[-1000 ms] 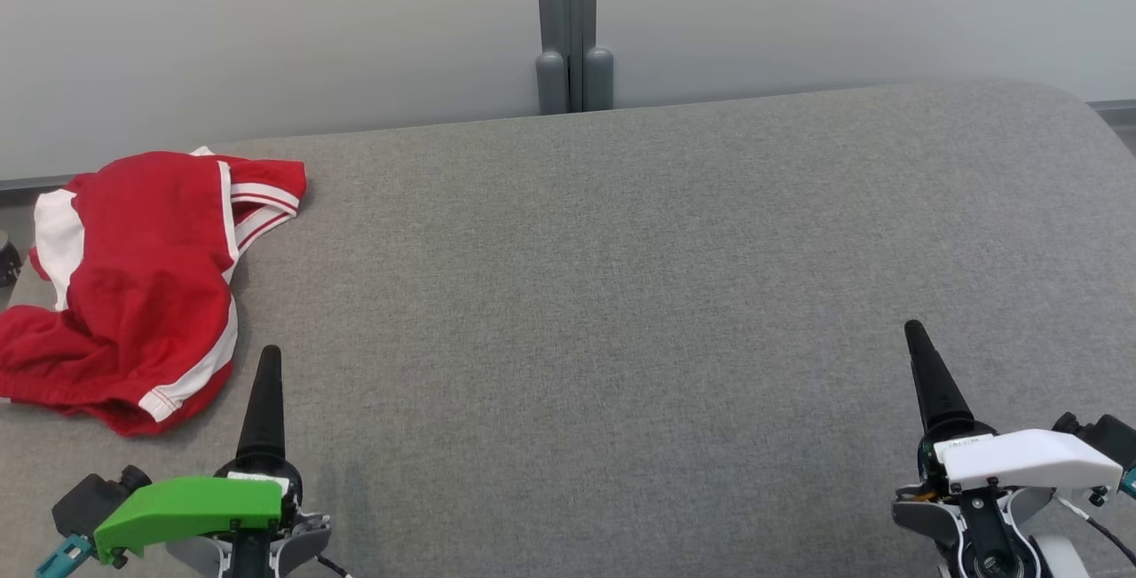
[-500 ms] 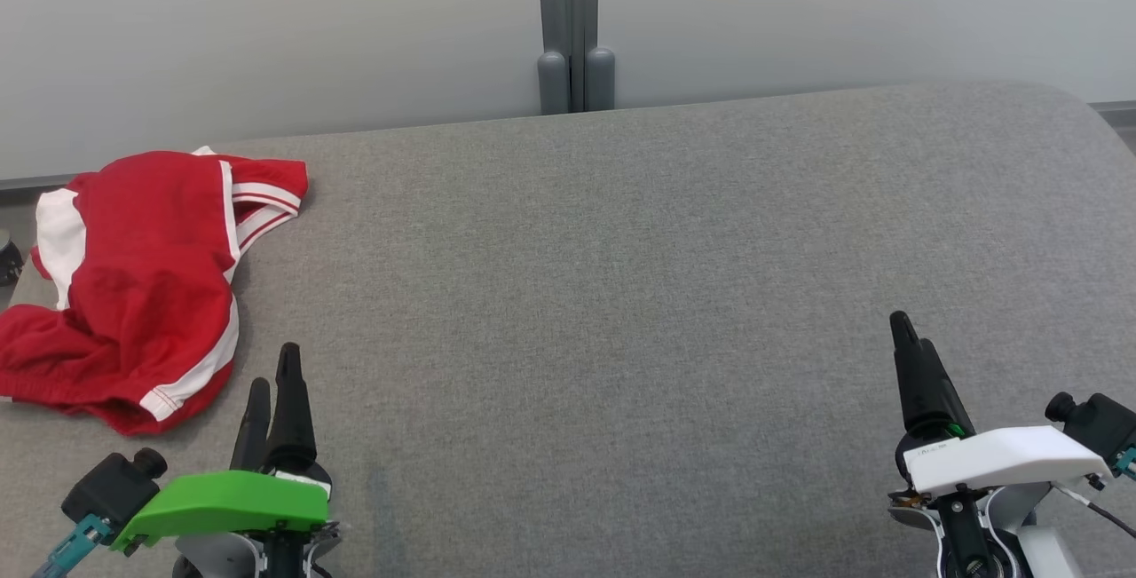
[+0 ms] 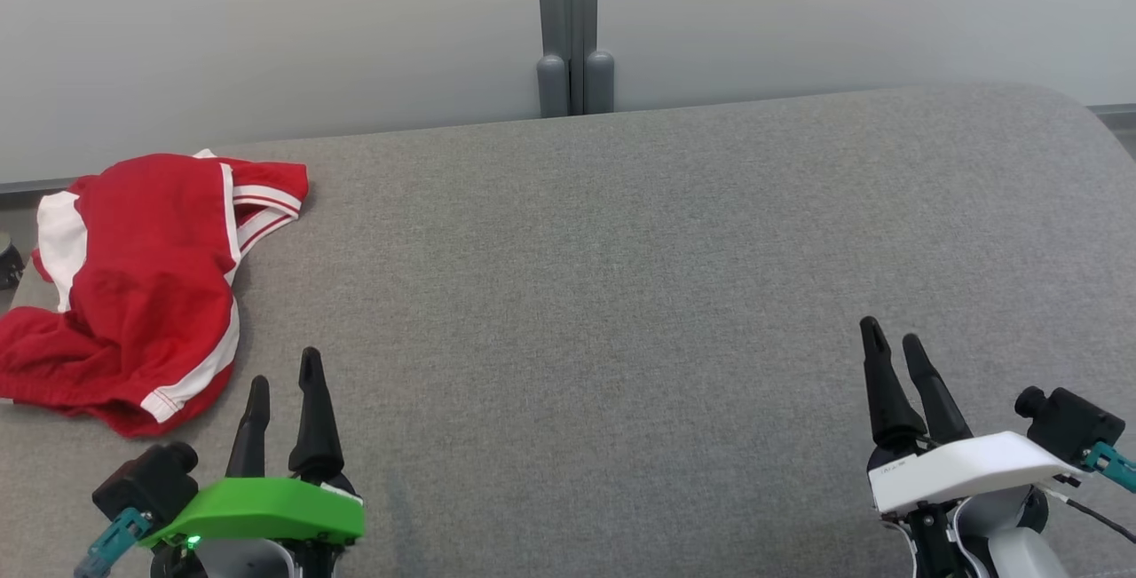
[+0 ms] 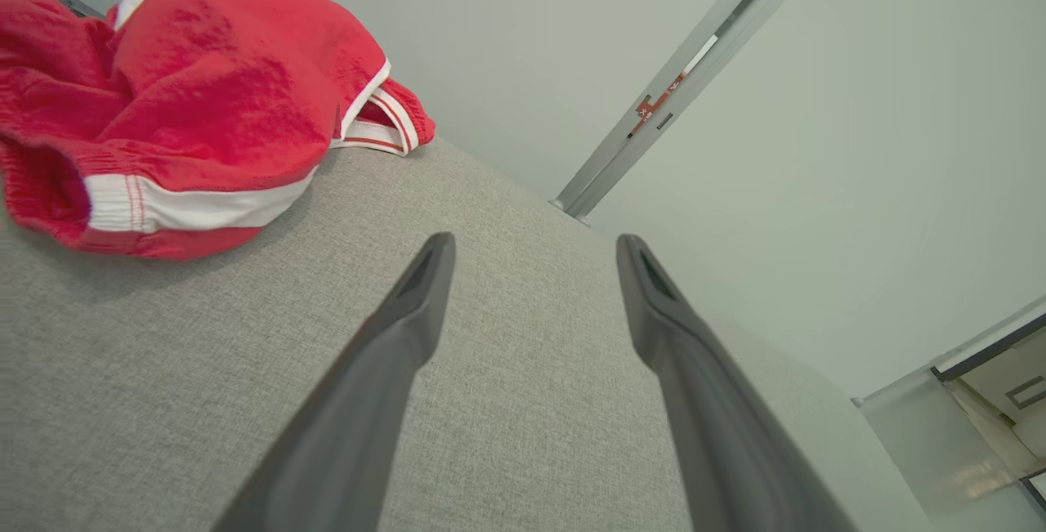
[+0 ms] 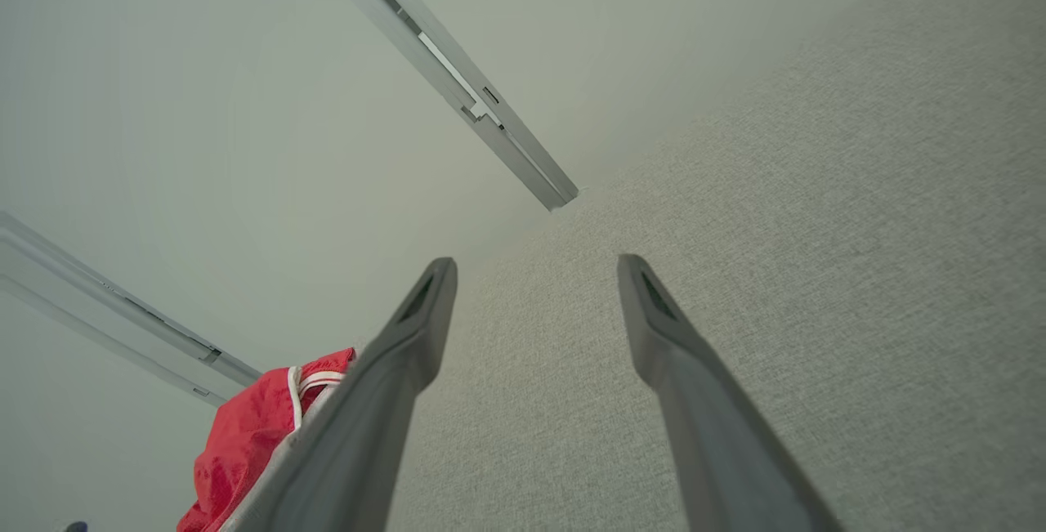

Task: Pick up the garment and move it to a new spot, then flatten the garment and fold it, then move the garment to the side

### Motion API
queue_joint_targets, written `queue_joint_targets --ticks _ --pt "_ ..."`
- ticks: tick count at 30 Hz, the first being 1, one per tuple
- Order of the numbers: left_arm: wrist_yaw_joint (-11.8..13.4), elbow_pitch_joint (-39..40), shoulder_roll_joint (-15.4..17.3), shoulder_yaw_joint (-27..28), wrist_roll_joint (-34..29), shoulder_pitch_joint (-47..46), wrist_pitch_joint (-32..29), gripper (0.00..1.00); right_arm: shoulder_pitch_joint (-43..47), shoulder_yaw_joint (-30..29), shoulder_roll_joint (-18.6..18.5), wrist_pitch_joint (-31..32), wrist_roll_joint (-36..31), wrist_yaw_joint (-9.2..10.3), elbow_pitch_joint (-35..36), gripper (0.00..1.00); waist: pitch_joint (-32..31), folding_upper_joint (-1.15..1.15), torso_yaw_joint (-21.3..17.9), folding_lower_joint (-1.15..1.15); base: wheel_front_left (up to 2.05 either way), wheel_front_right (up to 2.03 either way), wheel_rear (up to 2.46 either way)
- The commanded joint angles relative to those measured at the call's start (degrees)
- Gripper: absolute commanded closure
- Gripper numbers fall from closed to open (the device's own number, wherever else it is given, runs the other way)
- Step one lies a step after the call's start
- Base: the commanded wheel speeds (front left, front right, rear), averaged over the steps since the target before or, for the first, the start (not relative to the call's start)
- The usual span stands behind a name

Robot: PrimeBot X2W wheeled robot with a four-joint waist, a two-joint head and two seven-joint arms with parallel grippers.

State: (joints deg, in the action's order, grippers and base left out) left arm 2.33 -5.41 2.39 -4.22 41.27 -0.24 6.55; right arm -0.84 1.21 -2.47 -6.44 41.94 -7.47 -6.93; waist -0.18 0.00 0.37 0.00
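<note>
Left pincer [image 3: 284,366] agape near crumpled garment [image 3: 133,276]

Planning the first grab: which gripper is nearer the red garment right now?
Left. The left gripper hovers open just beside the garment, off its near right corner, not touching. The right gripper, also open, is far across the grey surface on the opposite side.

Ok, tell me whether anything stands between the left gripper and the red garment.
Nothing visible does. The left gripper is open, and the garment lies crumpled just to its left and a little farther out. A short stretch of bare grey fabric surface separates them.
</note>
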Motion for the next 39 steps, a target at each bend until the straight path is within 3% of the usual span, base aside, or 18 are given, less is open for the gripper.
queue_joint_targets --ticks 1,20,39 --pt "0.4 0.9 0.4 -0.2 -2.3 0.3 0.5 0.00 0.0 0.4 -0.3 -0.6 -2.0 -0.02 0.8 0.00 0.0 0.00 0.0 0.00 0.00 0.00 0.00" --pt "0.7 0.1 0.5 -1.6 -16.2 2.6 3.4 0.00 0.9 2.0 -0.4 -3.5 -16.9 -0.02 0.4 0.00 -0.6 0.00 0.2 0.00 0.00 0.00 0.00" --pt "1.2 -1.7 0.6 -3.1 -24.4 3.7 5.8 0.00 1.8 2.4 -0.5 -6.0 -28.2 -0.03 -0.2 0.00 -1.2 0.00 0.6 0.00 0.00 0.00 0.00"
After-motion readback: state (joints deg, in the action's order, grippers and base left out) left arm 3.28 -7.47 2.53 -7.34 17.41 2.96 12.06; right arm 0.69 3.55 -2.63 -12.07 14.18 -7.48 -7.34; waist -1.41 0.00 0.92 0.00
